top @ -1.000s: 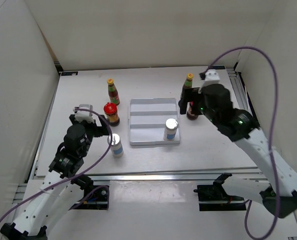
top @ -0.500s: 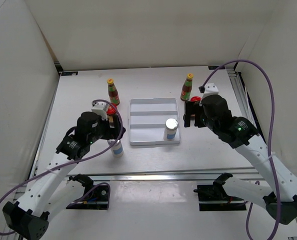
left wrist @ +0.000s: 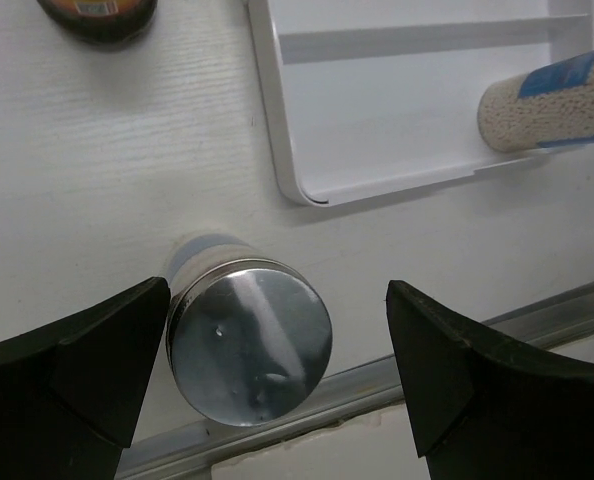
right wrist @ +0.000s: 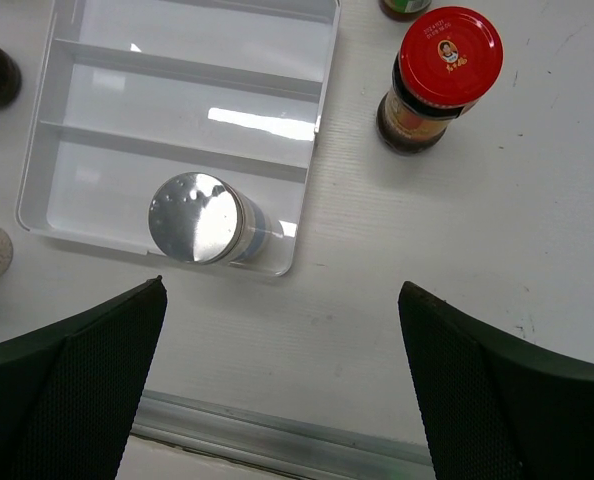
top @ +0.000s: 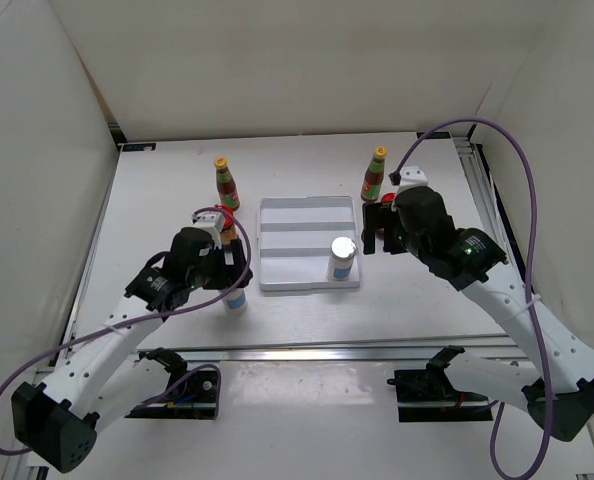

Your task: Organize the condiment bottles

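Jaws wide apart: left tool point(left wrist: 277, 300), right tool point(right wrist: 282, 290), both downward.

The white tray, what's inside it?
One white shaker with a shiny silver top stands in the tray, at the right end of the compartment nearest the arms. The bit of tray floor beneath the shaker is hidden.

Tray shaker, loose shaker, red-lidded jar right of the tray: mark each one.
Tray shaker point(right wrist: 194, 218): right wrist view, silver top.
Loose shaker point(left wrist: 249, 342): left wrist view, silver top.
Red-lidded jar point(right wrist: 449, 57): right wrist view, red lid.
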You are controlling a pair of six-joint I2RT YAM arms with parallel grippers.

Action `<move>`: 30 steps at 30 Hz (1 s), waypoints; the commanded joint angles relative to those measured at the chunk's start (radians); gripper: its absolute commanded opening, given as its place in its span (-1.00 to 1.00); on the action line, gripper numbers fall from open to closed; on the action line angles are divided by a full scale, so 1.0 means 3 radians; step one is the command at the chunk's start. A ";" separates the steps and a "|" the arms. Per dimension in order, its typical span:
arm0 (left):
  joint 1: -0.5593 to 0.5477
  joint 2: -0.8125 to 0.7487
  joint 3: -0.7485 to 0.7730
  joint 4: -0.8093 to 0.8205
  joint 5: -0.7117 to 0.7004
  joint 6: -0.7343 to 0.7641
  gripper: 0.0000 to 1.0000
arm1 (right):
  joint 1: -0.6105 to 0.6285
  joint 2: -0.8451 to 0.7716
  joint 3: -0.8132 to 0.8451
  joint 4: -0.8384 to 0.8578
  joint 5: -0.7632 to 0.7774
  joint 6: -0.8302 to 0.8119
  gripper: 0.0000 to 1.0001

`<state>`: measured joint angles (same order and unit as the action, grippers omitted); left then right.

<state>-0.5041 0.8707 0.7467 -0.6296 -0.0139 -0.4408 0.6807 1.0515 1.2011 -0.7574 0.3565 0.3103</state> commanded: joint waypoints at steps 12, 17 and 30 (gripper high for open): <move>-0.0176 0.0324 -0.0004 -0.0248 -0.0291 -0.0371 0.70 | -0.0004 0.0008 0.0082 0.0106 -0.0012 -0.0017 1.00; -0.0176 0.0401 0.0068 -0.0248 -0.0367 -0.0371 0.27 | -0.0004 0.0008 0.0082 0.0106 0.0018 -0.0017 1.00; -0.0263 0.0743 0.1176 -0.0356 -0.0736 -0.0157 -0.79 | -0.0004 -0.0089 0.0051 0.0045 0.0080 -0.0017 1.00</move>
<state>-0.5671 1.0847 0.9966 -0.7845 -0.1810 -0.5129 0.6807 1.0515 1.2011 -0.7582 0.3645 0.3103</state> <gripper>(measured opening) 0.732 0.998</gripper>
